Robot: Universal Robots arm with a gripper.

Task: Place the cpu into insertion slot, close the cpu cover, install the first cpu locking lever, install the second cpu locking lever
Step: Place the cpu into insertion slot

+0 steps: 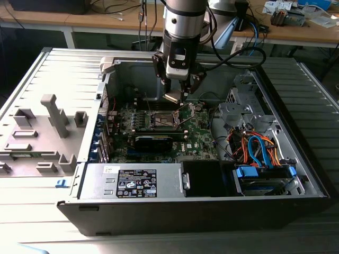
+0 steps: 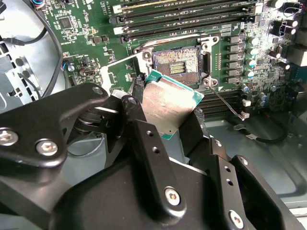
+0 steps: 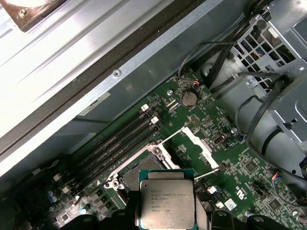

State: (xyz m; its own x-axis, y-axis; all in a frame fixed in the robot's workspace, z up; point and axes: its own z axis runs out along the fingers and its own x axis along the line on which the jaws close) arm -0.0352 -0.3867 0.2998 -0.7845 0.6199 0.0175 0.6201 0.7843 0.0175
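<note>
insertion slot (image 2: 178, 63) bare, cpu cover (image 3: 197, 142) open — lever (image 2: 225, 101) jutting

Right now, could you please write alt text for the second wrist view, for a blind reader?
The black gripper holds the cpu by two edges, close to the uncovered insertion slot on the green circuit board. Long black memory slots run beyond the socket.

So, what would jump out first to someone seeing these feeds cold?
The gripper holds a silver chip above the open socket on the green board, inside the opened computer case. The socket's metal cover is flipped open beside it. Bright blue and orange cables sit at the exterior view's right.
</note>
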